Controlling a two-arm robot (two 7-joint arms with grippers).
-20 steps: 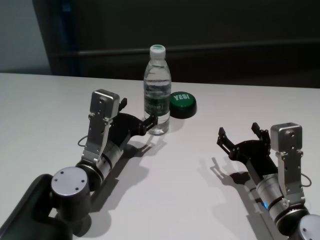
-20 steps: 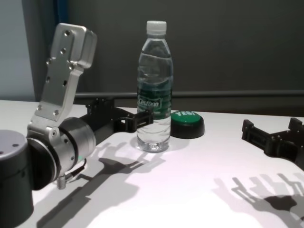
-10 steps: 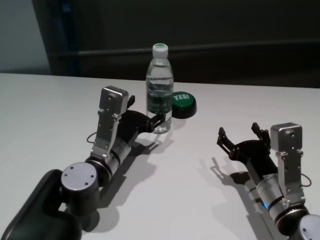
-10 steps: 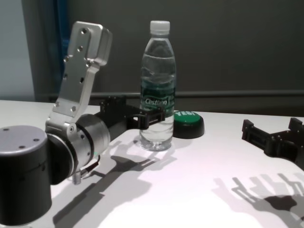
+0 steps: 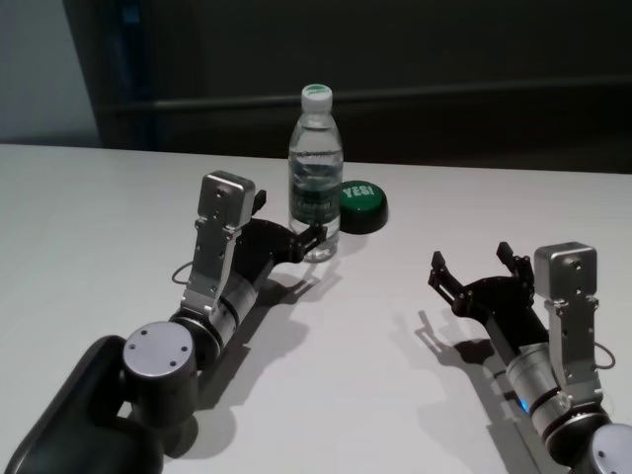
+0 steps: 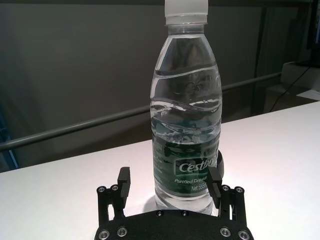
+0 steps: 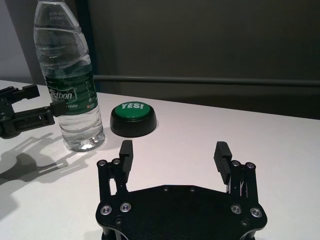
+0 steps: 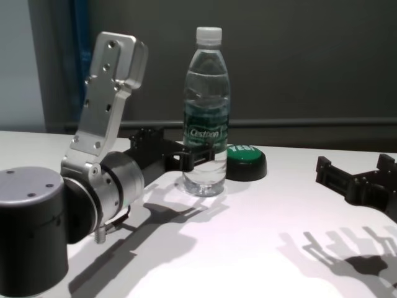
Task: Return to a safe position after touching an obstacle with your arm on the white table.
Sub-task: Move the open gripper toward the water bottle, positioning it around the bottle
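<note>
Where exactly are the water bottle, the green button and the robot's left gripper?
water bottle (image 8: 206,124): chest view, on its dark green label.
green button (image 7: 133,110): right wrist view, on its green top.
left gripper (image 6: 170,186): left wrist view, midway between its open fingertips.

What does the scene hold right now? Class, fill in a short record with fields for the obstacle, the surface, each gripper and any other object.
obstacle: water bottle, upright, white cap on
surface: white table
left gripper: open, one finger off to the left of the bottle, a finger against the label
right gripper: open, empty, off to the right, apart from the bottle
other object: green button marked YES, just right of the bottle
</note>
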